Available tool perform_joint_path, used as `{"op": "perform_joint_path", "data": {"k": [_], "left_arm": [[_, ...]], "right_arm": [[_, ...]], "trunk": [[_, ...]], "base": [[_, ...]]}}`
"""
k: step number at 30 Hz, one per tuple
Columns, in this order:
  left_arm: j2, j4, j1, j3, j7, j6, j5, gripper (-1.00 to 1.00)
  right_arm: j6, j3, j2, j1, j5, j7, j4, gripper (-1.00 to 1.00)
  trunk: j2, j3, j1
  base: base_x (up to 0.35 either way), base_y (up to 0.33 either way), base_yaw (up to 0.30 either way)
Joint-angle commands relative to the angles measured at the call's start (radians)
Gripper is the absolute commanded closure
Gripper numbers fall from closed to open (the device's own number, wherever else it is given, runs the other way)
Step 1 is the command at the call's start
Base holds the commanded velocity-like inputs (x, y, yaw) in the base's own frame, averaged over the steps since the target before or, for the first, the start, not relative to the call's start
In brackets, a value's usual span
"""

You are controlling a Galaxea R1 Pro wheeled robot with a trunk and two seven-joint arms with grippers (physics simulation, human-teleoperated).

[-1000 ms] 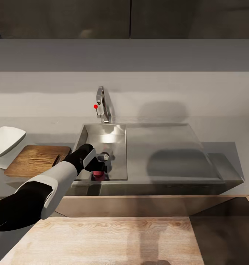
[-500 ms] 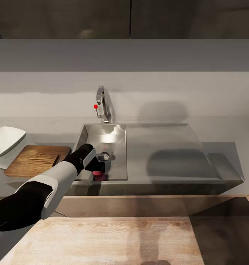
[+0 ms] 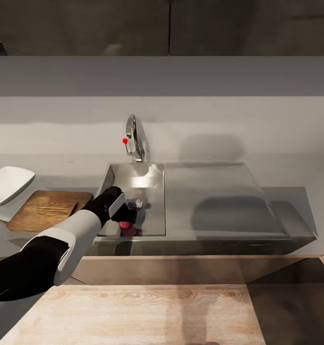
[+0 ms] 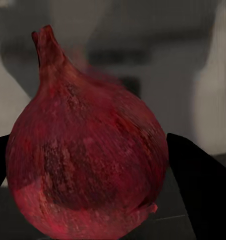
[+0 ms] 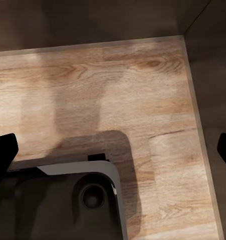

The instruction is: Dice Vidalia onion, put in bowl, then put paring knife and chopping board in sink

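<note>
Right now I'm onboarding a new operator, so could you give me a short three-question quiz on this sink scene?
1. True or false: the onion between the left tool's fingers is dark red.
2. Multiple choice: the chopping board lies A) inside the sink, B) on the countertop between the sink and the bowl, C) on the drainboard.
3. Fill in: the red knob sits on the ____.

Key: 1 true; 2 B; 3 tap.

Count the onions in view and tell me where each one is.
1. A dark red, round onion sits between the left gripper's black fingers over the near end of the grey metal sink basin. The arm hides part of the basin, so another could be concealed.
</note>
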Motion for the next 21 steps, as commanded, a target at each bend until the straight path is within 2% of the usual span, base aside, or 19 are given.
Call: {"op": "perform_joint_path", "data": {"k": [1,6,21], "left_arm": [[0.001,-0.006,-0.001,-0.007,0.005,0.003,0.010,1.00],[0.001,-0.068,-0.001,-0.008,0.005,0.007,0.012,1.00],[0.005,-0.337,0.004,-0.010,0.005,0.015,0.015,1.00]], "right_arm": [[-0.001,0.008,-0.001,0.000,-0.008,-0.006,-0.002,-1.00],[-0.001,0.008,-0.001,0.000,-0.008,-0.006,-0.002,-1.00],[-0.001,0.008,-0.001,0.000,-0.008,-0.006,-0.001,-1.00]], "trunk": [[-0.002,0.000,0.001],[-0.002,0.008,0.001],[-0.002,0.032,0.001]], "base": [[0.000,0.000,0.000],[0.000,0.000,0.000],[0.000,0.000,0.000]]}}
